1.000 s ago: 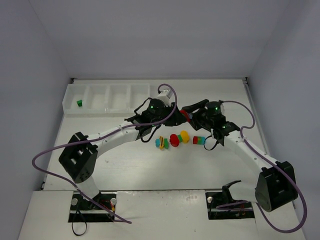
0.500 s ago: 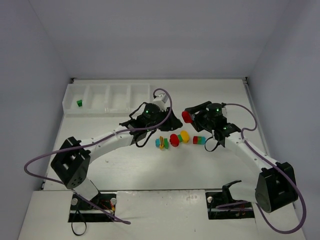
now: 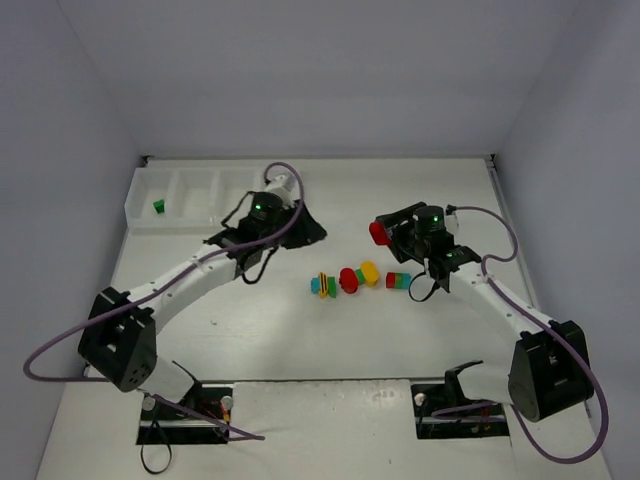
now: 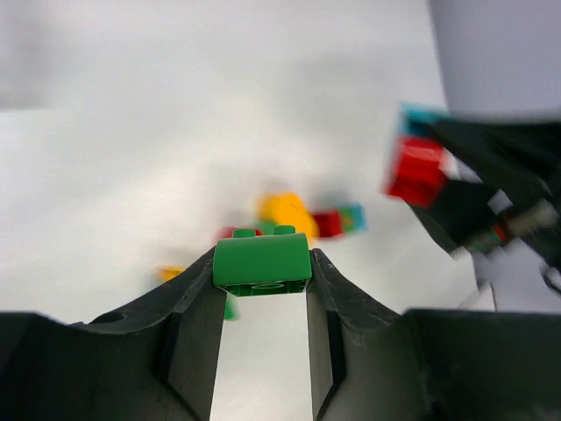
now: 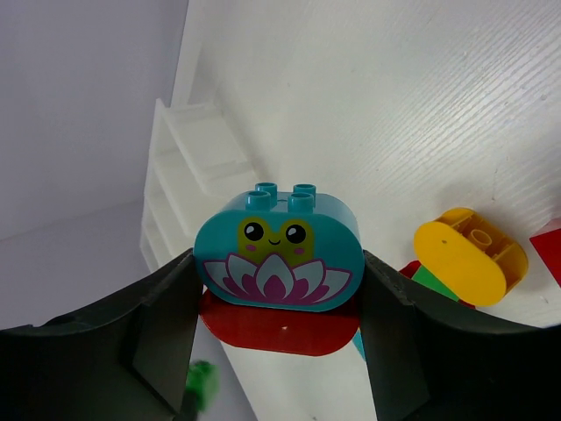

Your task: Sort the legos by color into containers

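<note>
Left pincer point(image 4: 263, 267) is clamped on a green brick point(image 4: 262, 259), right pincer point(image 5: 279, 267) grips a cyan brick point(image 5: 279, 250) with a red brick point(image 5: 280, 326) stuck underneath!

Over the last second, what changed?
The left end effector, shut on a green plastic brick, swung away from the right end effector toward the translucent white divided tray. The right one, holding a cyan-on-red brick stack, and the loose bricks stayed put.

Loose legos point(image 3: 355, 279) lie R of, before tray point(image 3: 180, 222).
</note>
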